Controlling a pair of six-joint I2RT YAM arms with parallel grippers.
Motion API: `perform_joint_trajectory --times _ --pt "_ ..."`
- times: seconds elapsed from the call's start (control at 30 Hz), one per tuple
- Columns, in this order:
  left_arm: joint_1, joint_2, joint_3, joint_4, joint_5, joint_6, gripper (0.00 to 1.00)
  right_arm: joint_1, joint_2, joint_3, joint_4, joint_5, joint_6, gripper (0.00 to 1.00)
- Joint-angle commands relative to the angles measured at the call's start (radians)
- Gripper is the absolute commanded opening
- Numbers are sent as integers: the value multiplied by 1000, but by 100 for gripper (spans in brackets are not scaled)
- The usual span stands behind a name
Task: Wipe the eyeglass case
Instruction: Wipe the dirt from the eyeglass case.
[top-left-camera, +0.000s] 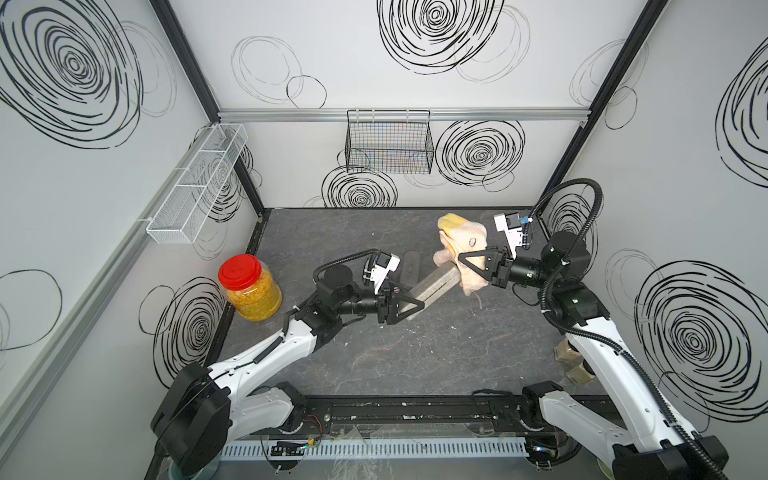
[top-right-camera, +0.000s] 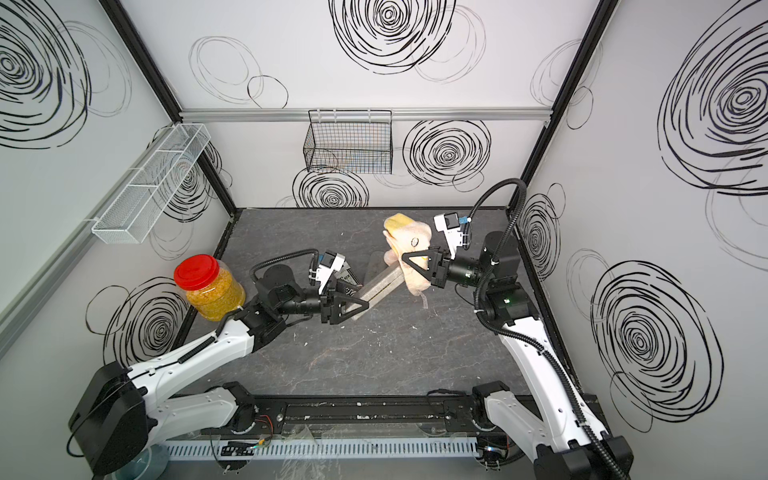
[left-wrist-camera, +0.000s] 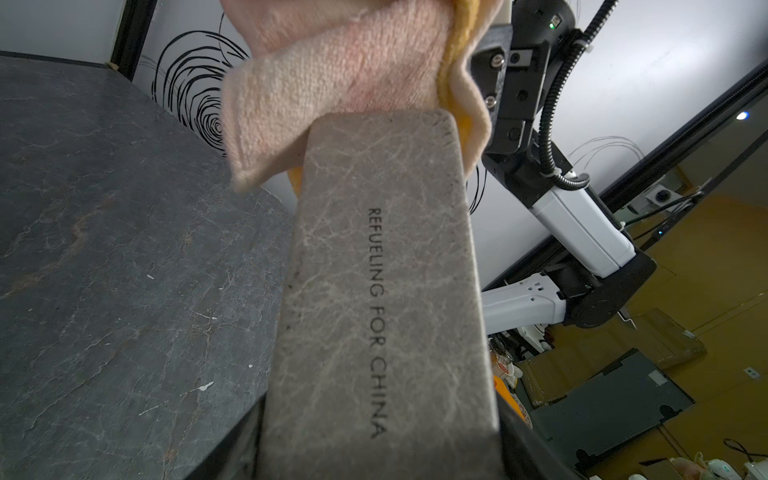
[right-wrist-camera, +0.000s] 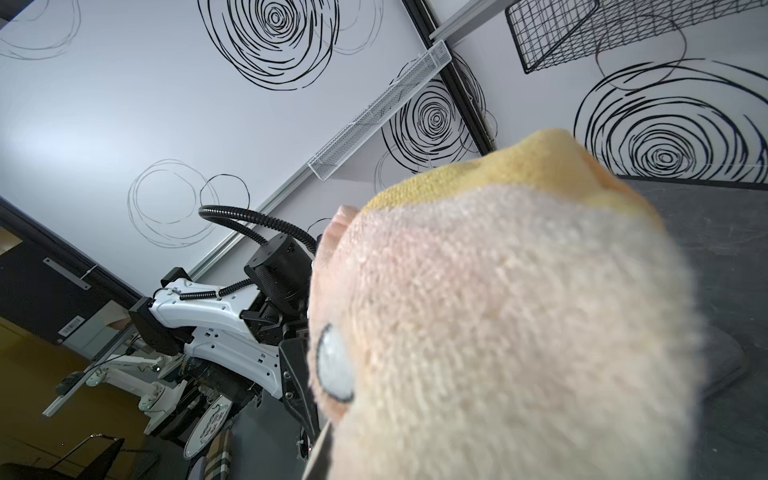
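Observation:
The eyeglass case (top-left-camera: 434, 286) (top-right-camera: 380, 286) is a grey oblong box with printed lettering, held up off the table and slanting toward the back right. My left gripper (top-left-camera: 411, 305) (top-right-camera: 357, 305) is shut on its near end; in the left wrist view the case (left-wrist-camera: 382, 291) fills the space between the jaws. My right gripper (top-left-camera: 461, 266) (top-right-camera: 405, 262) is shut on a pink and yellow cloth (top-left-camera: 461, 243) (top-right-camera: 409, 241) (left-wrist-camera: 332, 83) that drapes over the case's far end. In the right wrist view the cloth (right-wrist-camera: 498, 332) hides the jaws.
A red-lidded jar (top-left-camera: 249, 289) of yellow grains stands at the table's left edge. A dark oblong object (top-left-camera: 409, 266) lies on the table behind my left wrist. A black wire basket (top-left-camera: 388, 143) and a white mesh shelf (top-left-camera: 197, 183) hang on the walls. Brown items (top-left-camera: 573, 361) sit under my right arm.

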Motion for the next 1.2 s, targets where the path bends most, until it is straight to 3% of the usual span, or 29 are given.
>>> perform_joint_trajectory --times 0.0,0.27,0.37,0.47,0.6,0.8,1.17 --pt "-8 -4 36 74 5 20 56 10 31 -25 -11 26 -14 10" --pt "-10 -24 29 62 -2 21 56 12 142 -2 -121 151 -88 10" --pt "-10 -24 29 57 -3 24 56 12 157 39 -167 112 -99 9" --pt "-10 -27 26 56 -7 26 56 14 105 32 -102 67 -91 10" --pt "-10 -20 20 66 -9 26 56 16 29 -8 -27 114 -80 10" --pt "-11 -14 21 68 -6 26 56 26 7 -12 29 41 -26 10" --pt "-13 -20 20 64 -11 25 56 50 113 11 -171 269 -159 9"
